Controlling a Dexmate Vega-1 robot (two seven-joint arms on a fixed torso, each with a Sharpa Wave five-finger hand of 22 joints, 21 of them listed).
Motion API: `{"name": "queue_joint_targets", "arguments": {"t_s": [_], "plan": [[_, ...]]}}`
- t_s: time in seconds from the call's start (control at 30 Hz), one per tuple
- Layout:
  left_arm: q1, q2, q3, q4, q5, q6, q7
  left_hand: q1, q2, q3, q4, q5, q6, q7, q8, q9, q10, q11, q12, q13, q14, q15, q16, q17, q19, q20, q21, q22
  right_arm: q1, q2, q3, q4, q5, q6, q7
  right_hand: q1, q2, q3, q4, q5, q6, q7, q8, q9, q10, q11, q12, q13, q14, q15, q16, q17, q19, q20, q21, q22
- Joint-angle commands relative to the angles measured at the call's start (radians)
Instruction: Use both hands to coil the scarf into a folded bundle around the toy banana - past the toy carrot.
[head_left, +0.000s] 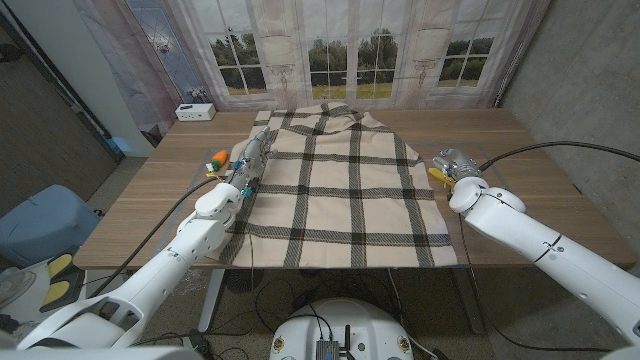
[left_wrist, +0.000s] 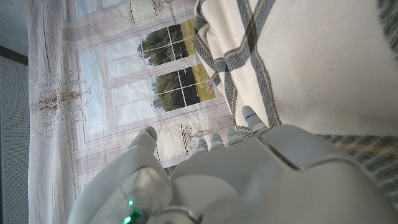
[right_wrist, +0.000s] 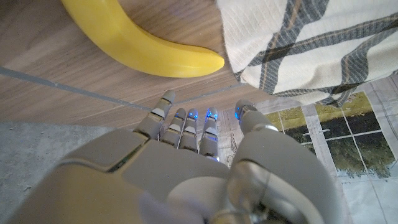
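A cream scarf (head_left: 345, 190) with dark plaid stripes lies spread over the middle of the wooden table (head_left: 150, 210). My left hand (head_left: 243, 170) sits at the scarf's left edge with its fingers stretched along it. In the left wrist view the fingertips (left_wrist: 249, 115) are above the cloth (left_wrist: 311, 62) without gripping it. The orange toy carrot (head_left: 217, 157) lies just left of that hand. My right hand (head_left: 457, 163) is at the scarf's right edge. The yellow toy banana (right_wrist: 143, 50) lies on bare wood just beyond its fingers (right_wrist: 165, 106), beside the scarf's edge (right_wrist: 311, 37). That hand (right_wrist: 186, 162) holds nothing.
A small white box (head_left: 195, 112) stands at the table's far left corner. Curtains and a window close off the back. A blue bin (head_left: 40, 225) stands on the floor to the left. Bare wood shows on both sides of the scarf.
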Motion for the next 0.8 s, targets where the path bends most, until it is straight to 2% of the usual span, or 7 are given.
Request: {"name": "queue_joint_targets", "arguments": {"t_s": [0.03,0.2,0.47,0.57,0.67,0.8], "plan": [[-0.002,0.005,0.001,-0.009,0.002,0.011,0.004,0.001,0.005,-0.001,-0.006,0.006,-0.058,0.003,0.0,0.003,-0.126,0.007,0.005,0.004,-0.121,0.007,0.006,0.003,-0.114,0.003,-0.007,0.001,0.056,0.002,-0.07,0.028,-0.022,-0.113,0.03,0.031,-0.002,0.01,-0.01,-0.002,0.02,-0.001,-0.002,0.003,0.013,-0.003,-0.001,0.001,0.014,-0.006,0.002,0.002,0.015,-0.004,0.002,0.003],[-0.001,0.006,0.001,-0.012,0.001,0.014,0.005,0.0,0.006,-0.001,-0.007,0.006,-0.057,0.003,-0.001,0.003,-0.125,0.007,0.005,0.004,-0.122,0.008,0.005,0.003,-0.114,0.006,-0.01,0.002,0.079,0.003,-0.101,0.041,-0.034,-0.151,0.039,0.048,-0.003,0.014,-0.017,-0.003,0.03,-0.005,-0.003,0.004,0.022,-0.007,-0.002,0.001,0.021,-0.01,0.002,0.002,0.023,-0.01,0.002,0.003],[0.0,0.005,0.002,-0.014,0.001,0.013,0.005,-0.001,0.007,-0.001,-0.007,0.006,-0.055,0.003,-0.002,0.003,-0.125,0.007,0.005,0.004,-0.121,0.008,0.006,0.003,-0.111,0.008,-0.013,0.002,0.116,0.004,-0.155,0.061,-0.06,-0.212,0.047,0.118,-0.012,0.031,-0.04,-0.003,0.056,-0.015,-0.006,0.004,0.046,-0.022,-0.004,0.001,0.044,-0.023,0.0,-0.001,0.05,-0.019,0.005,0.003],[0.001,0.005,0.002,-0.015,0.001,0.014,0.006,-0.001,0.008,-0.001,-0.007,0.006,-0.055,0.002,-0.002,0.003,-0.126,0.006,0.004,0.004,-0.12,0.007,0.006,0.003,-0.11,0.007,-0.014,0.002,0.124,0.007,-0.167,0.068,-0.064,-0.228,0.05,0.161,-0.019,0.038,-0.047,-0.001,0.073,-0.024,-0.006,0.004,0.061,-0.035,-0.005,0.001,0.057,-0.032,-0.001,-0.002,0.062,-0.024,0.005,0.003],[0.002,0.005,0.002,-0.016,0.0,0.015,0.006,-0.002,0.008,-0.001,-0.007,0.006,-0.054,0.002,-0.002,0.003,-0.124,0.007,0.005,0.004,-0.12,0.009,0.006,0.003,-0.11,0.009,-0.016,0.002,0.135,0.008,-0.186,0.074,-0.074,-0.245,0.051,0.206,-0.025,0.044,-0.051,0.0,0.09,-0.03,-0.006,0.005,0.08,-0.036,-0.006,0.001,0.07,-0.043,-0.002,-0.003,0.074,-0.029,0.005,0.003],[0.002,0.005,0.001,-0.015,-0.001,0.013,0.004,-0.002,0.009,-0.002,-0.007,0.006,-0.051,0.001,-0.002,0.003,-0.124,0.007,0.005,0.004,-0.12,0.008,0.006,0.003,-0.11,0.009,-0.017,0.002,0.151,0.011,-0.213,0.083,-0.093,-0.266,0.046,0.295,-0.036,0.042,-0.047,0.0,0.145,-0.038,0.0,0.005,0.138,-0.049,0.0,0.003,0.125,-0.062,0.012,0.001,0.106,-0.033,0.008,0.004]]}}
